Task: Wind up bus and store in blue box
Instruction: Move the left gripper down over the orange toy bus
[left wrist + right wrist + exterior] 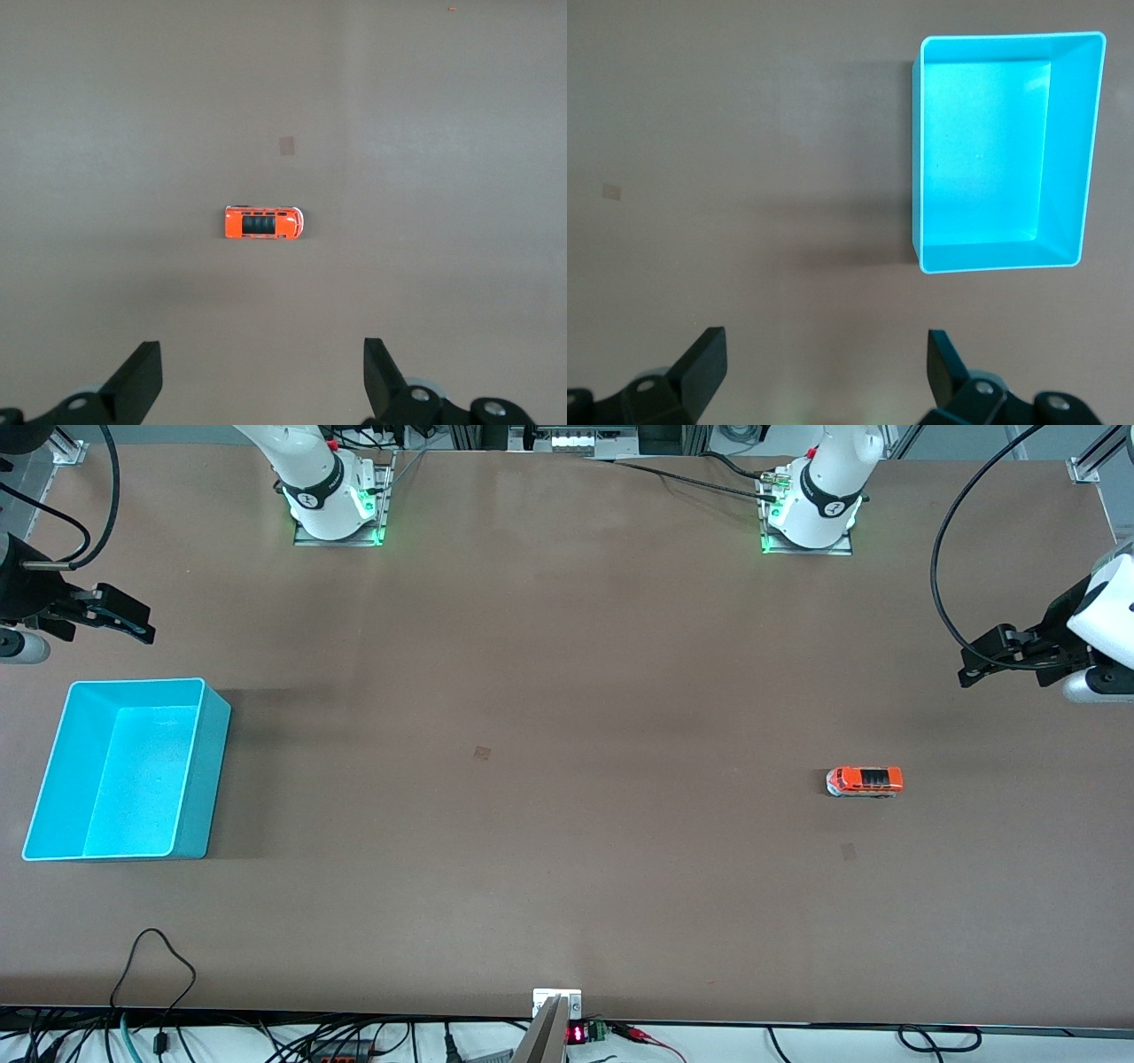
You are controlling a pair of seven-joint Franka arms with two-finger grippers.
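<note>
A small orange bus [866,781] with dark windows stands on its wheels on the brown table, toward the left arm's end. The left wrist view shows the bus [263,223] well apart from the fingers. My left gripper [973,666] hangs open and empty over the table at that end; in its own view the left gripper [263,376] has wide-set jaws. The blue box [129,769] sits empty at the right arm's end, and the blue box [1005,150] fills part of the right wrist view. My right gripper [133,622] hovers open above the table beside the box; the right gripper [827,367] holds nothing.
Both arm bases [337,500] stand along the table's edge farthest from the front camera. Cables [151,965] trail over the nearest table edge. A small dark patch [481,754] marks the tabletop near the middle.
</note>
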